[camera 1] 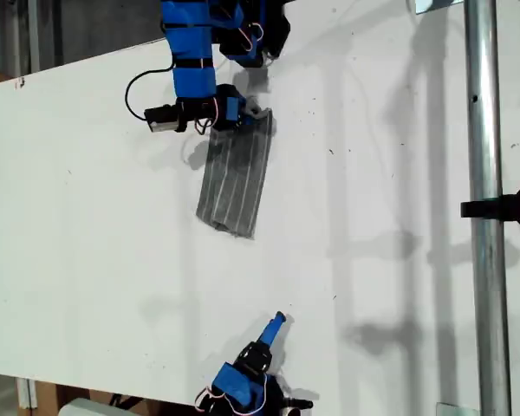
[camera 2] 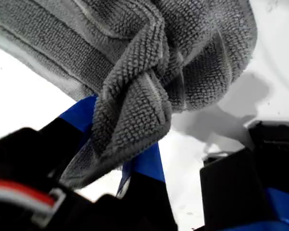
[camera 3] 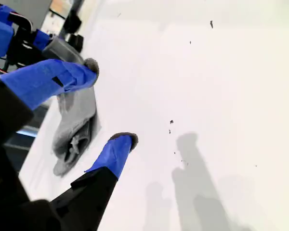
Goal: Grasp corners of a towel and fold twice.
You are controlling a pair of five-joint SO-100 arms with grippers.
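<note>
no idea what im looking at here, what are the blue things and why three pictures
The blue things are two small robot arms working on a white table. One picture comes from a camera above the table; the other two come from cameras mounted on each arm's gripper, looking along its jaws.

In the overhead picture, my first gripper is at the top, at one end of a grey striped towel that lies folded into a narrow strip. Its own close-up shows the bunched cloth pinched between the blue jaws, so that gripper is shut on the towel.

My second gripper is at the bottom of the overhead picture, apart from the towel. In its close-up the two blue fingers stand open with nothing between them, and the towel is seen farther off.

A metal pole runs down the overhead picture's right.
</note>
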